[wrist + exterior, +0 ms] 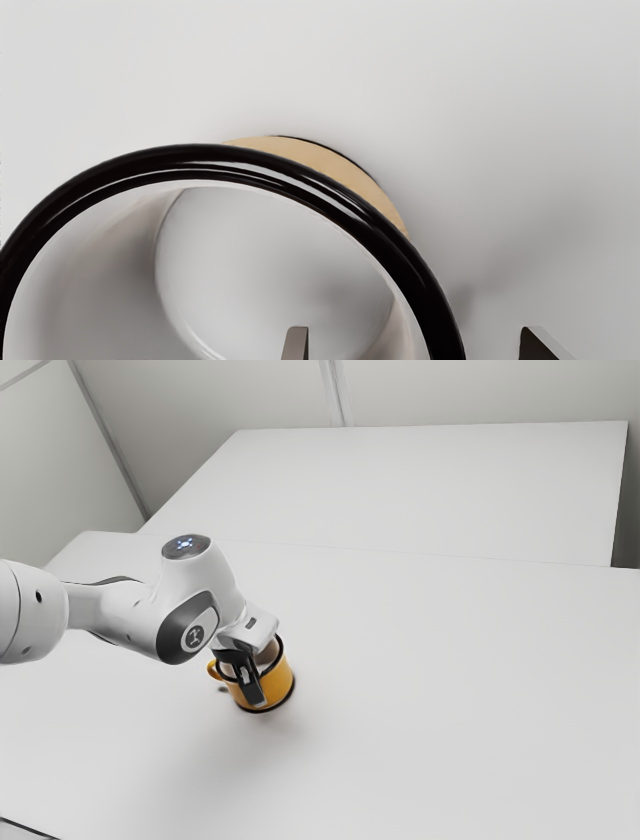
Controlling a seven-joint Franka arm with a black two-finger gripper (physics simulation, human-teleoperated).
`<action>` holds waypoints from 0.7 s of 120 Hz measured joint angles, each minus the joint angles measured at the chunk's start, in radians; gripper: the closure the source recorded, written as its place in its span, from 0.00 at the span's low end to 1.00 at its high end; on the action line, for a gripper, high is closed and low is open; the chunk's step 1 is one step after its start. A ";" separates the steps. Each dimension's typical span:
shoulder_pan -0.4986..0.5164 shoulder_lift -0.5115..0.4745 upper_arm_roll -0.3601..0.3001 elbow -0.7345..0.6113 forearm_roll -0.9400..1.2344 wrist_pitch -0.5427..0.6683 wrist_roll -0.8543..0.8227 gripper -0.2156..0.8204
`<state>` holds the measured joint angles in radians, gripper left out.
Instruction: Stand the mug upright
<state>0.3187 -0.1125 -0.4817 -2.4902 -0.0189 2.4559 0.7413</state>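
"Mug [276, 686], yellow cylinder, black rim, looped yellow handle, pale lining: where and how kept?"

"Mouth up on the white, smooth table [450, 690], handle towards the exterior view's left. Stands upright or very nearly so; a slight lean cannot be ruled out."

"Handling notes?"

"Enamelled metal or glazed ceramic, by the look: probably light, stiff, slick on its gloss, and liable to chip if ceramic. Best hold: wall just below the rim, one finger within, one without. Handle: secondary hold, likely to let the body swing."

"Contents?"

"Lining running down to a pale round floor, soft shadow on it; no drink or loose item made out."

"End effector [414, 334], black, two-fingered?"

"Fingers parted, astride the near wall, with space between them and it; not clamped."

"Surroundings?"

"White arm [200, 585], entering from the exterior view's left; pale walls behind."
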 joint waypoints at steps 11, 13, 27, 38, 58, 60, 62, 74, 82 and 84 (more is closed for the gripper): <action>0.000 -0.017 -0.004 0.000 -0.010 0.000 -0.003 0.31; 0.000 -0.020 -0.004 0.000 -0.015 -0.002 -0.006 0.31; 0.005 -0.053 -0.007 0.040 -0.067 -0.057 -0.046 0.26; 0.006 -0.082 -0.009 0.092 -0.088 -0.126 -0.097 0.24; 0.005 -0.079 -0.014 0.326 -0.095 -0.334 -0.264 0.23; 0.005 -0.078 -0.013 0.343 -0.096 -0.353 -0.280 0.22; 0.006 -0.076 -0.013 0.364 -0.096 -0.372 -0.296 0.22; -0.030 -0.037 0.037 0.498 -0.093 -0.486 -0.382 0.22; -0.107 0.009 0.131 0.593 -0.088 -0.557 -0.431 0.22; -0.130 0.016 0.162 0.611 -0.087 -0.573 -0.443 0.21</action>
<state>0.1889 -0.0970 -0.3193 -1.8797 -0.1061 1.8833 0.2983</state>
